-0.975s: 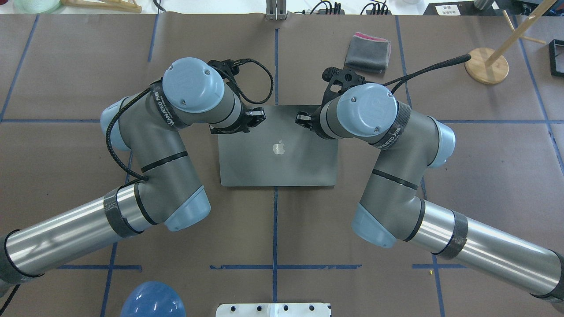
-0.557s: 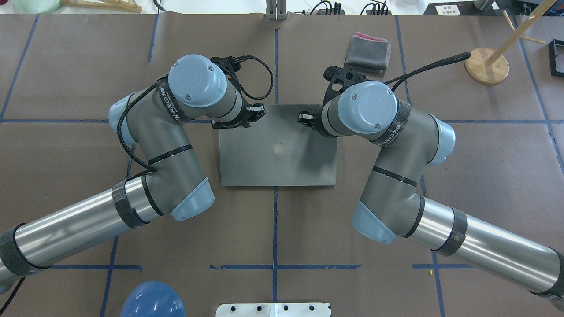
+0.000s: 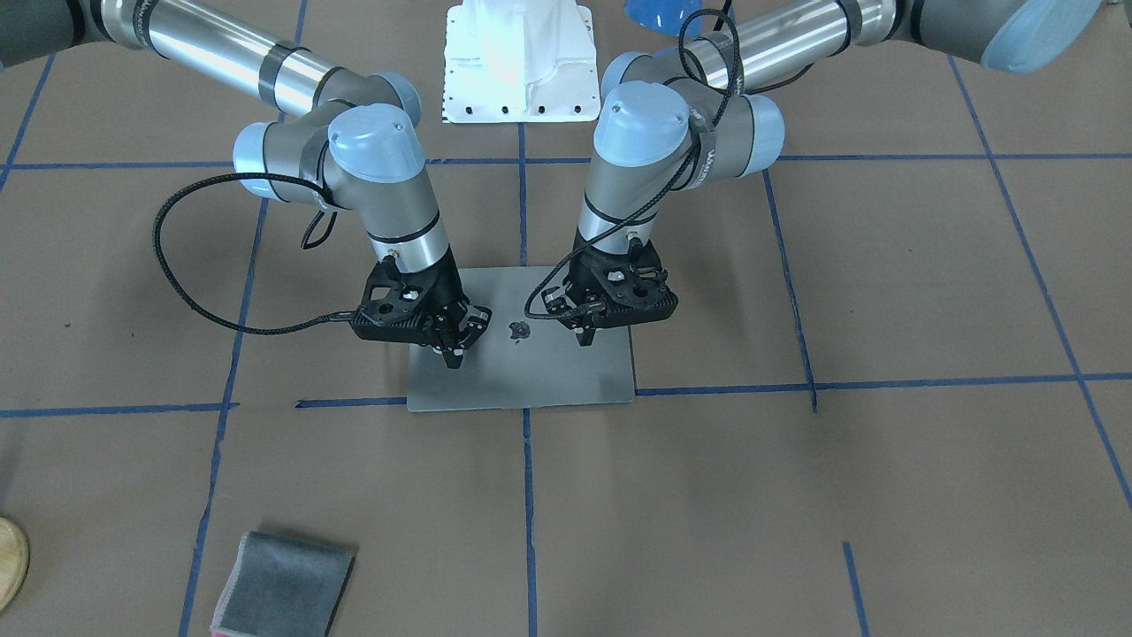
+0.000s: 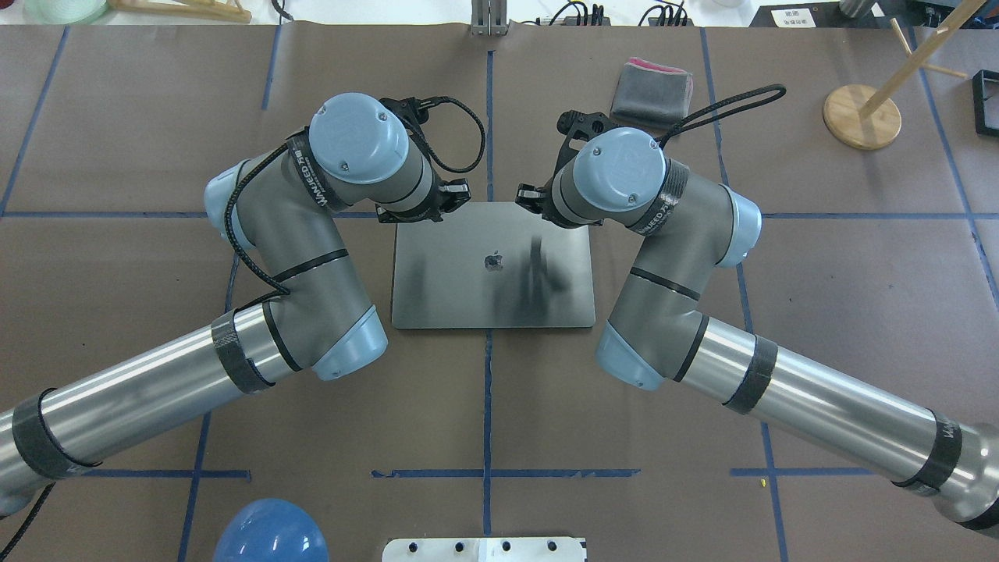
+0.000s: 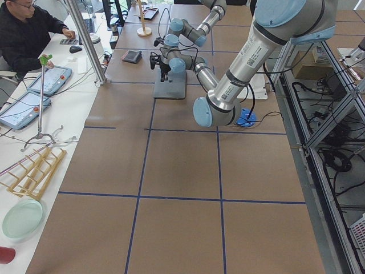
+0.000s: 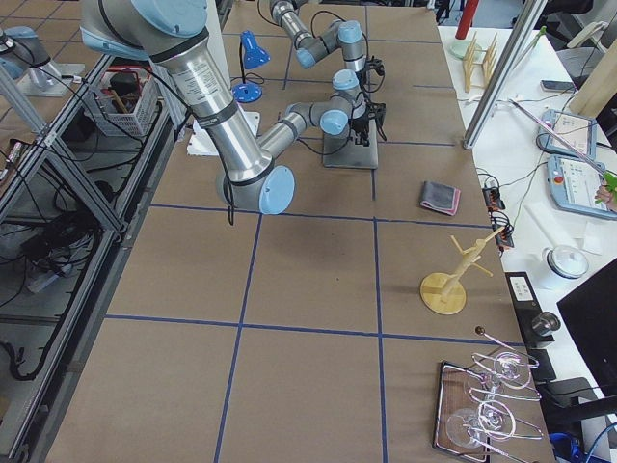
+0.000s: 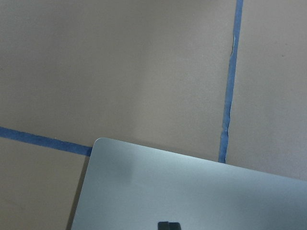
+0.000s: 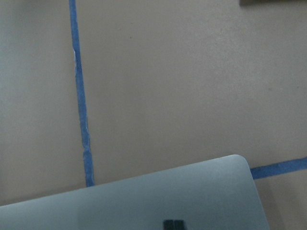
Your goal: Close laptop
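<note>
I see the laptop [image 4: 468,289] lying shut and flat on the brown tabletop [image 4: 819,312], logo up, at the centre of the overhead frame. The left pincer [image 3: 585,338] and right pincer [image 3: 455,356] are each clenched on nothing, tips pointing down over the lid's upper edge there. I cannot tell whether they touch it.

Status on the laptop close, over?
Left gripper shut, right gripper shut, tips at the lid. Laptop lid down flat, looks closed. Grey cloth lies apart, not in the way.
</note>
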Controlling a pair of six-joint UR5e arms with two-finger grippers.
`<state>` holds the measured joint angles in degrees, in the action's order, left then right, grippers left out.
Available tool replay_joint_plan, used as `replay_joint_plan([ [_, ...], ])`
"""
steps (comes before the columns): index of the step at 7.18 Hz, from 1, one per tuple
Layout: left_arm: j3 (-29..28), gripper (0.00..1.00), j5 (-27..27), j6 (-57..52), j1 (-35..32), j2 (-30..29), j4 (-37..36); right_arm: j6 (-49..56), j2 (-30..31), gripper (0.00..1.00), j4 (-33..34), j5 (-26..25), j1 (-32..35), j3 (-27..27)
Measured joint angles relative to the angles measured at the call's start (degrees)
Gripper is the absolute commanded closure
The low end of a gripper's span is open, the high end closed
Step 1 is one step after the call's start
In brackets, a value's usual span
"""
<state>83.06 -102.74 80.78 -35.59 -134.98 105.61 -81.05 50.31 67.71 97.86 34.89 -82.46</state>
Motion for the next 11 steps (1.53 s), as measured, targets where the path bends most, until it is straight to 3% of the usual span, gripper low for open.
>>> replay_joint_plan([
  [1,-1.74,1.00,0.00,-0.06,0.01,-0.13,1.55,0.01,-0.31,0.83,-0.94,1.01,0.63,0.91],
  [2,-3.47,1.00,0.00,-0.09,0.04,-0.19,3.04,0.01,-0.55,0.36,-1.30,3.23,1.93,1.13],
  [3,-4.66,1.00,0.00,-0.09,0.07,-0.25,3.91,0.04,-0.84,0.01,-1.45,6.51,3.86,1.03],
  [7,-8.53,1.00,-0.08,-0.10,0.39,-1.53,4.83,0.24,-1.13,0.00,-1.33,14.22,8.99,-0.31],
  [10,-10.30,0.97,-0.11,-0.12,0.74,-1.92,5.77,0.28,-0.85,0.00,-1.20,16.83,10.85,-1.30],
  [11,-10.31,0.47,-0.15,-0.16,0.72,-1.94,5.84,0.28,-0.72,0.00,-1.16,17.56,11.36,-1.53],
])
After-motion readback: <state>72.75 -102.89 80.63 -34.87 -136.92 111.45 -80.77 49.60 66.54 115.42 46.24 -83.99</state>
